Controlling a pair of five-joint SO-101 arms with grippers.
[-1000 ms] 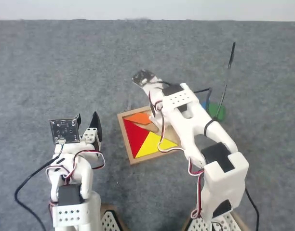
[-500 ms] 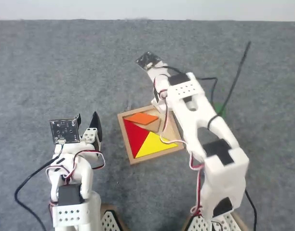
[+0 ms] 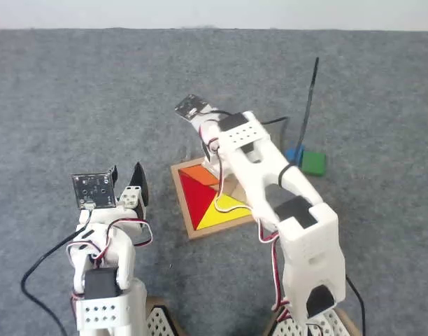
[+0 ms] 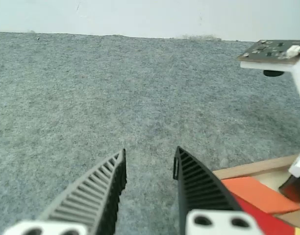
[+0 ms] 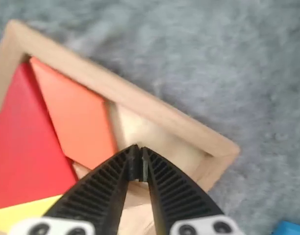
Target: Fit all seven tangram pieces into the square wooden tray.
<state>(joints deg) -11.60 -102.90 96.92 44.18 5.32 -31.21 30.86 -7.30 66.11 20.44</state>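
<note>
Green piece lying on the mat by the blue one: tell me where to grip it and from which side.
Probably come straight down from above, since the green piece lies flat on the mat. Pinch its far and near edges, which look free. The blue piece sits close against its side toward the tray, leaving no room for a finger there.

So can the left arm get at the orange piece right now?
Probably not cleanly. The orange piece lies near the open left gripper, but the shut right gripper is right at it, over the tray.
</note>
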